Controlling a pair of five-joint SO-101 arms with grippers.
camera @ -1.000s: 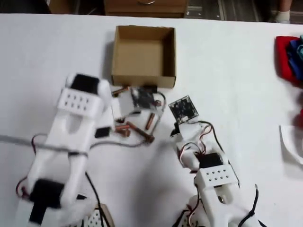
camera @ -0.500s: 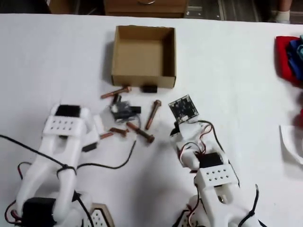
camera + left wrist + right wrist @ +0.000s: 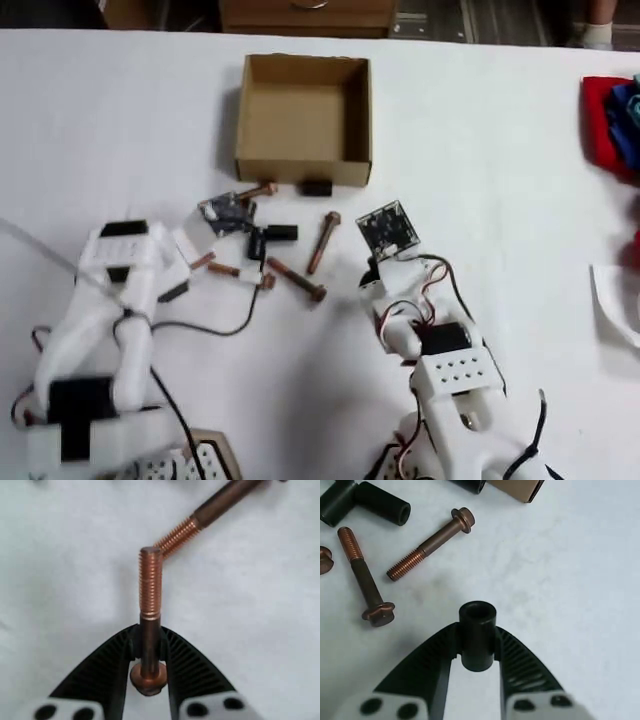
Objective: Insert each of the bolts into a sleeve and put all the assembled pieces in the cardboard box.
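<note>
Pulling back from the front of the cardboard box (image 3: pixel 303 170), the left arm (image 3: pixel 110 290) has come in toward its own base over the last second, uncovering the parts it hung over; the right arm (image 3: pixel 455 375) has not shifted. From above, we see the box open with nothing in it, a loose bolt (image 3: pixel 322 242) lying between the two arms, and a spare sleeve (image 3: pixel 316 187) just beside the box's front wall, all on the white bench (image 3: pixel 480 150). At the left wrist, the left tool (image 3: pixel 150 632) is closed down to a narrow gap around a copper bolt (image 3: pixel 150 590). It grips the plain shank just above the head, and the threaded end points away, its tip seeming to meet the thread of a second bolt (image 3: pixel 220 500) lying on the bench. At the right wrist, the right tool (image 3: pixel 476 630) is pinched on a black sleeve (image 3: pixel 477 617), open bore facing outward past the fingertips. We judge this the first pairing: each arm has its half, and nothing is assembled yet. The next move calls for lifting the bolt clear of its neighbour, bringing thread tip and bore onto one line, and pushing in without either part twisting in its grip.
</note>
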